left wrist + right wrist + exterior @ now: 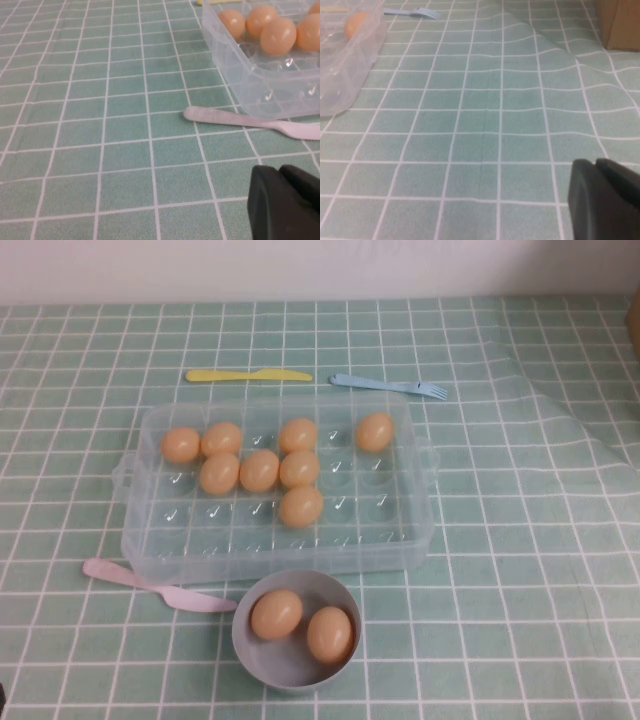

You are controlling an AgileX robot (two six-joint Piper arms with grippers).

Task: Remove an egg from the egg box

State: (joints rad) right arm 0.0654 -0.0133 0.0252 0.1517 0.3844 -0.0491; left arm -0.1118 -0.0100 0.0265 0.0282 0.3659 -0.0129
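The clear plastic egg box (140, 530) sits mid-table with several tan-orange eggs in its far rows. In the left wrist view, a corner of the egg box (250, 95) and some of the eggs (278, 36) show. My left gripper (279, 171) hovers over bare cloth to the left of the box, shut and empty. My right gripper (595, 163) is shut on nothing, over the cloth to the right of the egg box (350, 65). Neither arm appears in the high view.
A grey-blue bowl (255, 655) holding two eggs (277, 614) stands in front of the box. A pink plastic knife (150, 587) lies at the box's front left. Behind the box lie a yellow knife (248, 375) and a blue fork (390, 386). A brown box (620, 22) stands at the far right.
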